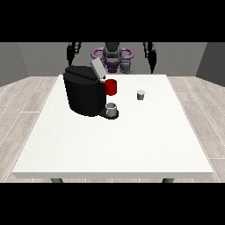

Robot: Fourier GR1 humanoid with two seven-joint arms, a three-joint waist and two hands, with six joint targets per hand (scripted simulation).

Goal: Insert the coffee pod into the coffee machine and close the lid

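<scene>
Matt black plastic coffee machine [85, 94], smooth matt white table [114, 140], wood-look floor [26, 103].

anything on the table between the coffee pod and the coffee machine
Front view: only bare white table between the coffee pod and the coffee machine, whose red part faces the pod.

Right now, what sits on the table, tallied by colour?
Black: 1, coffee machine, lid up
Red: 0, only the machine's pod holder
Grey: 2, cup on the machine's tray; coffee pod standing apart
Total: 3
</scene>
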